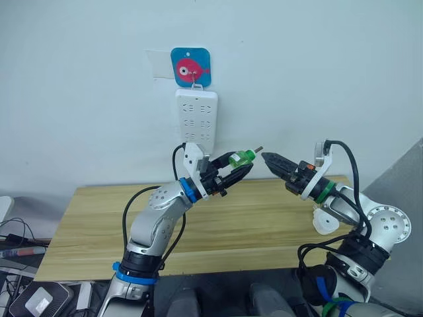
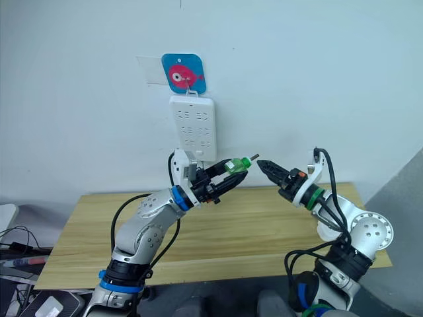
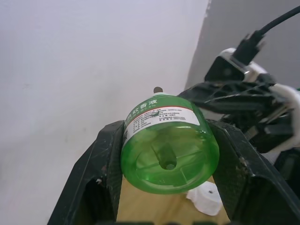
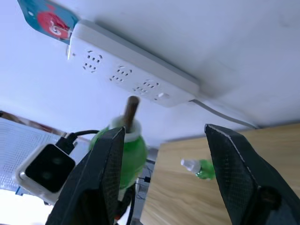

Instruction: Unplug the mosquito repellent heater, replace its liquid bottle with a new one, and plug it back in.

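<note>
**Bottle exchange in mid-air above the table**

Left gripper (image 1: pixel 239 173): clamping a green liquid bottle (image 1: pixel 242 157) by its sides, wick pointing toward the other arm, apparently offering it for a handover.

Power strip (image 1: pixel 195 116): hanging on the wall under a fish-print hook card (image 1: pixel 191 67), sockets standing vacant.

Right gripper (image 1: pixel 269 159): reaching toward the wick, fingers half open and still short of it.

Second green bottle (image 4: pixel 200 168): lying on the wooden table (image 1: pixel 258 218).

Mosquito repellent heater (image 1: pixel 323 222): sitting unplugged at the table's right edge, presumably awaiting its refill.
</note>
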